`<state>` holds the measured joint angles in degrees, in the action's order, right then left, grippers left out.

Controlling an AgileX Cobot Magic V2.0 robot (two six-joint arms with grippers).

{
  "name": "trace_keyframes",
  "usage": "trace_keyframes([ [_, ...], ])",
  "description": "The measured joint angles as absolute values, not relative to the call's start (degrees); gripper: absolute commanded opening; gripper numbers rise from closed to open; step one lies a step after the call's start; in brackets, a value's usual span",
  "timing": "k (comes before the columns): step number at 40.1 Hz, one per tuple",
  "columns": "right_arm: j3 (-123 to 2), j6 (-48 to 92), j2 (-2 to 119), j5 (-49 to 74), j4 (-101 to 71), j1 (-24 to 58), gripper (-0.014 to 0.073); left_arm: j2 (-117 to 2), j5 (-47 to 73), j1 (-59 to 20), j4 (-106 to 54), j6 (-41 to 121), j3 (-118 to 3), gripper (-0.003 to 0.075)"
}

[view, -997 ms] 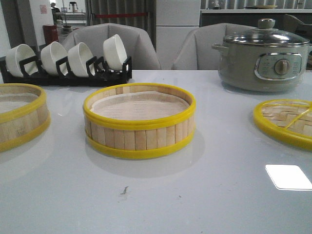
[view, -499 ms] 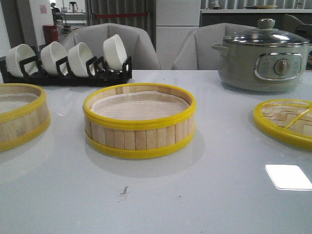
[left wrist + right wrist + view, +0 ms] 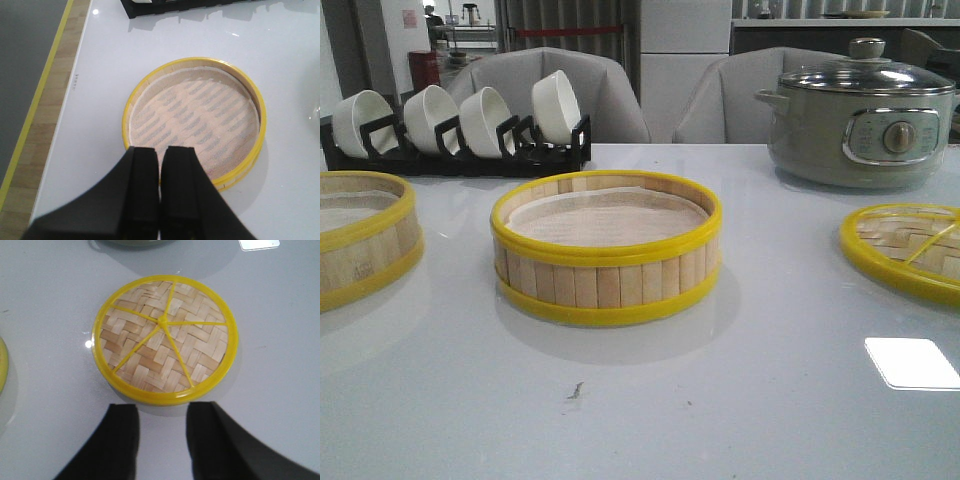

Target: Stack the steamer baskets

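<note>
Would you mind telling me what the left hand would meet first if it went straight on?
Probably the near yellow rim of the left steamer basket, just beyond the slightly open left hand; its height above is unclear.

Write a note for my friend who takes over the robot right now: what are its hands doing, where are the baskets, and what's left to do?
Left gripper: fingers slightly open, holding nothing, above the left basket.
Right gripper: fingers open, holding nothing, above the lid.
Baskets: one at the table's left edge, one in the middle. Both sit flat on the table, apart from each other.
Lid sits on the right side, alone.
Done: nothing stacked yet.
Left: pick up one basket and set it on the other.
</note>
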<state>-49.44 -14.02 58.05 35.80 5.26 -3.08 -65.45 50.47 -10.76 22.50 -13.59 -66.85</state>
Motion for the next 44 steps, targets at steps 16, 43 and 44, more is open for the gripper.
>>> trace_keyframes([
  [16,-49.44,-14.1,58.05,35.92,4.72,-3.08,0.0417,-71.79,46.4,-10.76,18.84,-11.82,-65.6,0.0415],
  [43,-49.44,-14.1,58.05,35.92,2.44,-3.08,0.0417,-100.92,34.44,-10.76,8.02,-10.61,-71.2,0.0433],
  [44,-49.44,-14.1,58.05,35.92,2.44,-3.08,0.0417,-101.67,34.31,-10.76,7.29,-10.14,-71.68,0.0433],
])
